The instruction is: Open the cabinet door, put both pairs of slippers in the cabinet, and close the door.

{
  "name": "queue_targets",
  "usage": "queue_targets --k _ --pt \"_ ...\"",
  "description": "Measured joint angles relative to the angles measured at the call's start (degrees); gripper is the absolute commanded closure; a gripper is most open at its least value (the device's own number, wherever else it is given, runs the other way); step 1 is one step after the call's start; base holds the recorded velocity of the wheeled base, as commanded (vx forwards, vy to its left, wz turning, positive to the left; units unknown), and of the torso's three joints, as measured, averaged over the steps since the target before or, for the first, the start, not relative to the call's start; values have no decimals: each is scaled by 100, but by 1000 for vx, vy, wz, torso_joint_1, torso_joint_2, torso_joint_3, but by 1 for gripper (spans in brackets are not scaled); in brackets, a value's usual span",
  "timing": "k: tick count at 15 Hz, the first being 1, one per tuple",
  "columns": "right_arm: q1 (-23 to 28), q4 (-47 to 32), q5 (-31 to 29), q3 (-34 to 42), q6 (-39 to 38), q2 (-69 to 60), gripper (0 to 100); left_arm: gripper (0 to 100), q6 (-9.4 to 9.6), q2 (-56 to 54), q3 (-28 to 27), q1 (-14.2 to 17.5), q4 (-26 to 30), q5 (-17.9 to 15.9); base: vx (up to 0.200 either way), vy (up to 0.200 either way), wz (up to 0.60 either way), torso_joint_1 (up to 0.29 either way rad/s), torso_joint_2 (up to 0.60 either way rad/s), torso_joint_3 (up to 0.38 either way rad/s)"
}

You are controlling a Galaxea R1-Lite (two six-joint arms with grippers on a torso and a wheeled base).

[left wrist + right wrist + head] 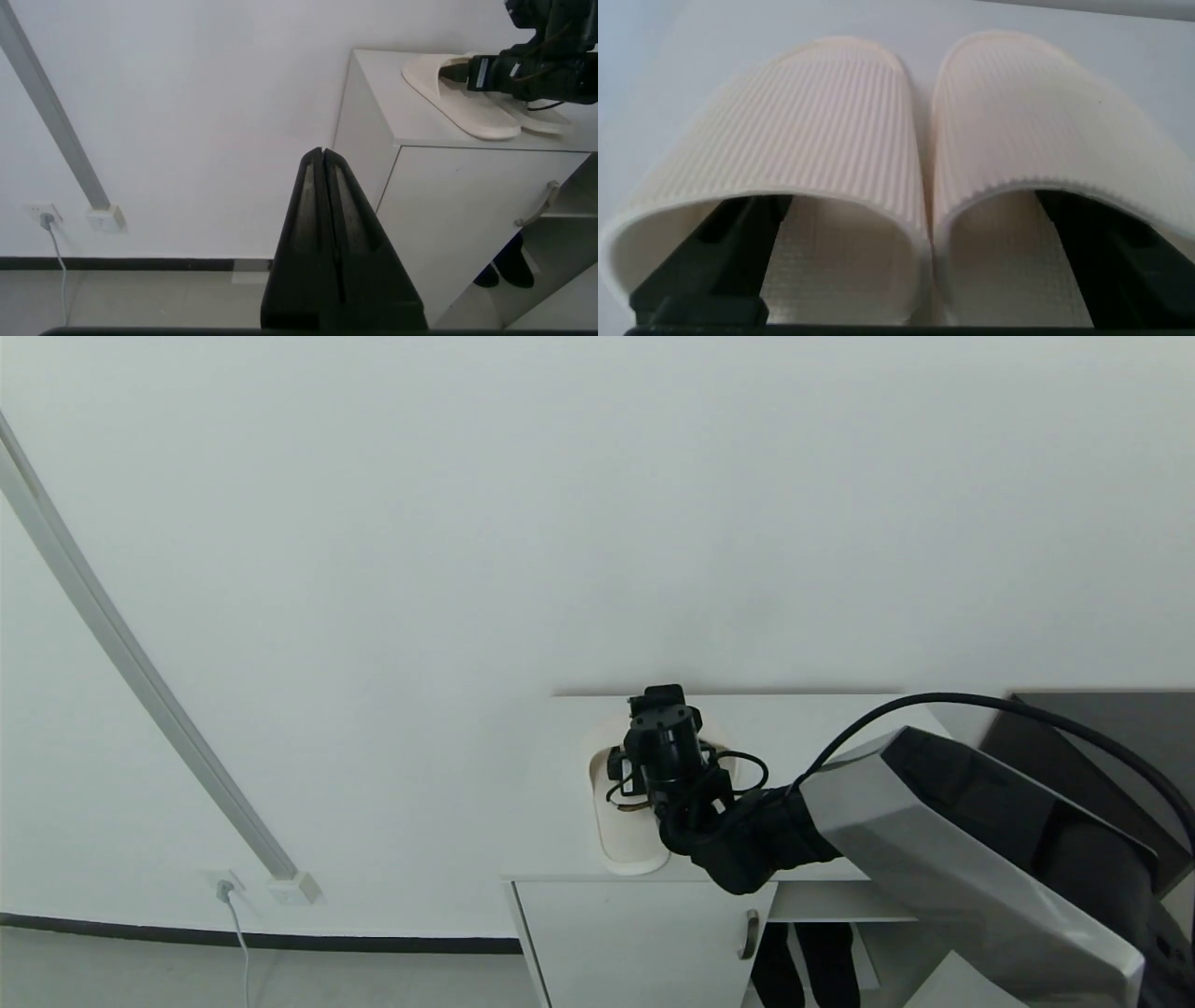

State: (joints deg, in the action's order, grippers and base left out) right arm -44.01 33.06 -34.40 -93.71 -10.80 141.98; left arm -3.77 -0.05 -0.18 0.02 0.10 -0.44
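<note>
My right jaws (663, 709) stand apart, one finger under each strap of the cream slippers (831, 140), which lie side by side at the front edge of the cabinet top (560, 784); my left jaws (323, 154) are pressed together, well off to the side. The cabinet (635, 943) looks open on its right half (a dark pair (826, 971) seems to sit inside already), so I judge this the pick-up of the second pair: next, pinch the inner walls together, lift straight up
</note>
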Motion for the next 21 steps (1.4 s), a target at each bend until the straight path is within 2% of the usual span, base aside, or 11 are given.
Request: queue_targets --k 3,4,15,18,21 --pt "18 -63 5 -249 0 143 0 100 0 0 0 2 0 0 0 0 0 0 0 0" --pt "29 -63 5 -284 0 171 100 100 0 0 0 5 0 0 0 0 0 0 0 0" --pt "82 -24 -33 -235 -6 66 100 100 -9 0 0 5 -2 0 0 0 0 0 0 0" --pt "82 183 279 553 35 -500 100 100 -11 0 0 0 -2 0 0 0 0 0 0 0" --pt "121 1015 1189 2291 492 -1406 100 100 -9 0 2 2 -2 -7 0 0 0 0 0 0"
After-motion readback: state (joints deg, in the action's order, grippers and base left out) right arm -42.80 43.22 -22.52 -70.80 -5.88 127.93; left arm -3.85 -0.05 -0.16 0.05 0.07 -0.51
